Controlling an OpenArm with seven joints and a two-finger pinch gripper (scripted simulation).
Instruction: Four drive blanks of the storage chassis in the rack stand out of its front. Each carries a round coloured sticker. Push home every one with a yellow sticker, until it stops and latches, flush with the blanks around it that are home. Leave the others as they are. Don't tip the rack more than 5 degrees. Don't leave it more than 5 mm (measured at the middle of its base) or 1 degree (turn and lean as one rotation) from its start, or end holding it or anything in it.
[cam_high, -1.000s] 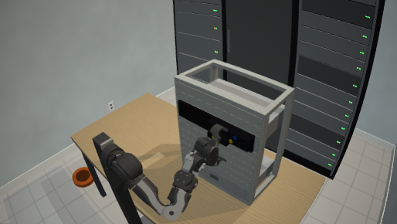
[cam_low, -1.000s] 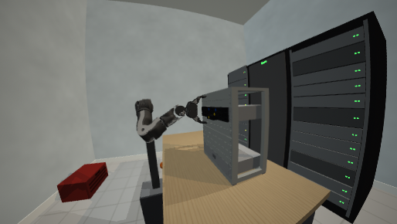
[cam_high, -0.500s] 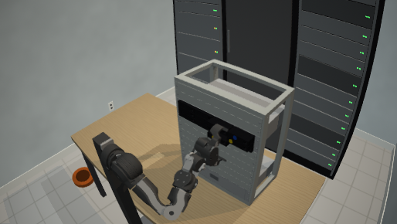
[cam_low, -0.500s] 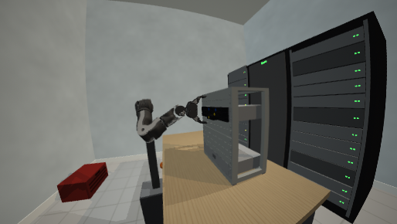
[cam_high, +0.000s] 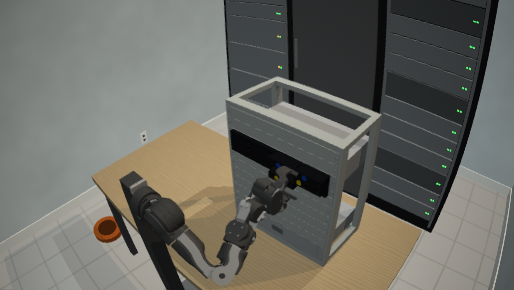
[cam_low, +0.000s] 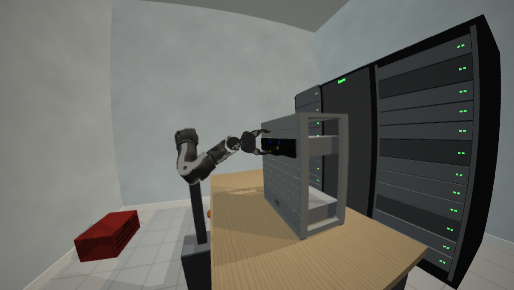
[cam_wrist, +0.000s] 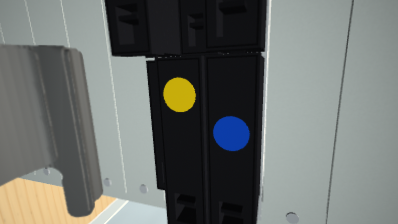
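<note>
The grey rack stands on the wooden table, with the black storage chassis across its front. In the wrist view, a blank with a yellow sticker stands proud beside a blank with a blue sticker. In the top view, small blue and yellow stickers show next to my gripper. My gripper hovers just in front of the chassis face, its fingers partly apart with nothing between them. One grey finger shows at the left of the wrist view, clear of the blanks. The gripper also shows in the exterior view.
Tall black server cabinets stand behind the table. An orange bowl and a red box lie on the floor. The arm's post stands at the table's edge.
</note>
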